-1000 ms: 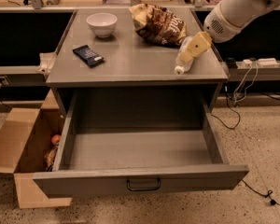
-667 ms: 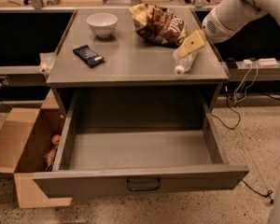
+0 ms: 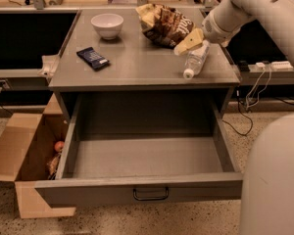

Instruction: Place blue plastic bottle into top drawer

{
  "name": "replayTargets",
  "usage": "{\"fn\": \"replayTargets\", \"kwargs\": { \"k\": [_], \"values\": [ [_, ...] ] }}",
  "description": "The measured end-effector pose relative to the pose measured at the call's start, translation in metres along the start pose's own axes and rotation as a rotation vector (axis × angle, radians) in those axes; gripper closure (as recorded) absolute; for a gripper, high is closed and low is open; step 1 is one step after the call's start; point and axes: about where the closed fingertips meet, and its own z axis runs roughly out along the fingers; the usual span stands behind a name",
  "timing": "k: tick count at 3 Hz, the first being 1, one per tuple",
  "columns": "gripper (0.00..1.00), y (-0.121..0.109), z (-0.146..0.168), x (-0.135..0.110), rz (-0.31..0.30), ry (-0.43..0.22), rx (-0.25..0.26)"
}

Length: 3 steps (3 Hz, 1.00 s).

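The clear plastic bottle with a white cap and pale label (image 3: 196, 59) lay on its side near the right front corner of the grey counter (image 3: 137, 65). Its cap pointed toward the front edge and its base angled back and to the right. The pale yellow claw (image 3: 186, 44) hung just over the bottle's rear end; whether they touched could not be told. Below, the wide, shallow grey metal drawer (image 3: 137, 189) stood pulled far out, bare floor showing, with a small dark wire handle (image 3: 151, 195) centred on its flat front.
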Motion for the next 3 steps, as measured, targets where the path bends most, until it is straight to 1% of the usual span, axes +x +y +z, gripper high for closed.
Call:
{"fn": "replayTargets", "kwargs": {
  "k": [1,2,3],
  "values": [
    [0.03,0.000,0.022,-0.002,0.047,0.036,0.012],
    [0.26,0.002,0.032,-0.002,0.064,0.052,0.013],
    [0.49,0.002,0.032,-0.002,0.064,0.052,0.012]
  ]
}}
